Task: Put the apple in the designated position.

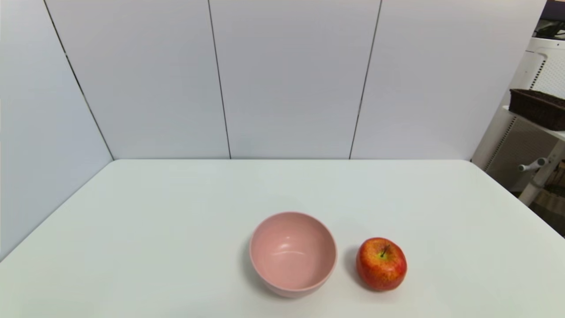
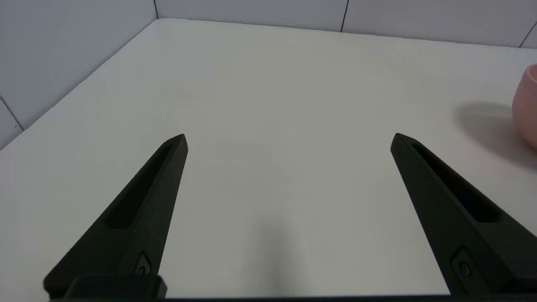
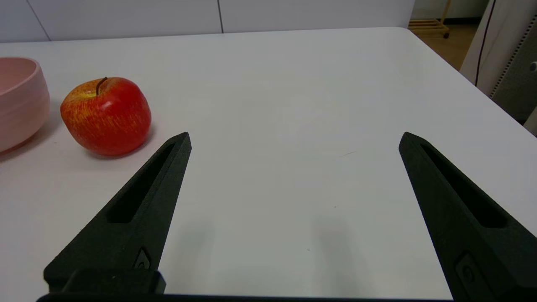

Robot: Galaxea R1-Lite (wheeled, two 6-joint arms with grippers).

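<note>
The left arm's matte black two-fingered claw point(image 2: 288, 140) is hovering low with its long tapered fingers spread wide. The right arm's matching black claw point(image 3: 295, 138) is hovering likewise, fingers splayed wide, gripping nothing.

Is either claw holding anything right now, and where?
Nothing held. Left claw and right claw are both open and empty; the apple sits on the table beside the bowl.

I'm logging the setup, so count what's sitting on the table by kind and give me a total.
Apple: 1, red and yellow, stem up, on the white table
Pink bowl: 1, empty, just left of the apple, not touching
Total: 2
</note>
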